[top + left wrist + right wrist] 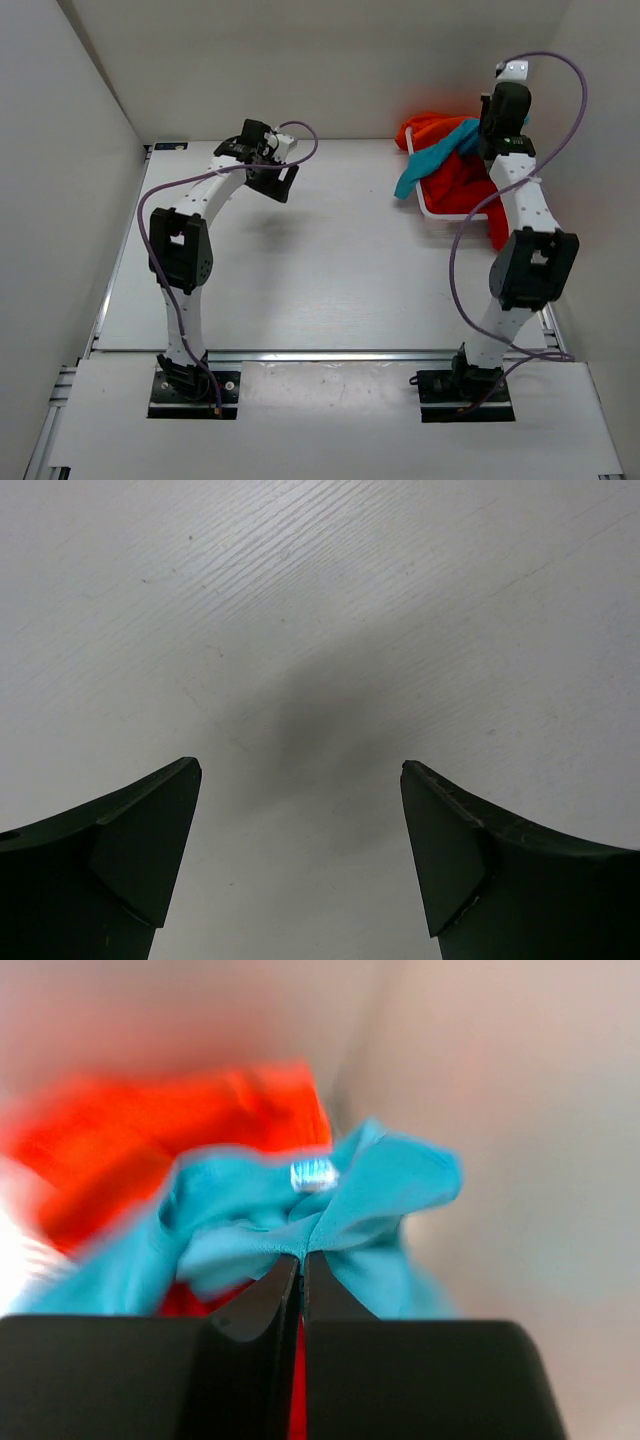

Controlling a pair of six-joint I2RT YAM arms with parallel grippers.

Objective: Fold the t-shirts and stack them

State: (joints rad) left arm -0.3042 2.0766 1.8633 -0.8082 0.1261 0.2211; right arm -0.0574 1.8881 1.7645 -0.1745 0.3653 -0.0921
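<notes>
Pinched shut, the right gripper holds a bunched fold of the teal t-shirt, which lies over the orange t-shirt and red t-shirt in the white basket, upper right of the top view. A slow, straight lift would probably keep the others from dragging along. Centre-left, the left gripper hangs wide open above the table.

teal t-shirt: plain teal-blue
orange t-shirt: plain orange
red t-shirt: plain red
basket: white
right gripper: black
table: off-white
</notes>
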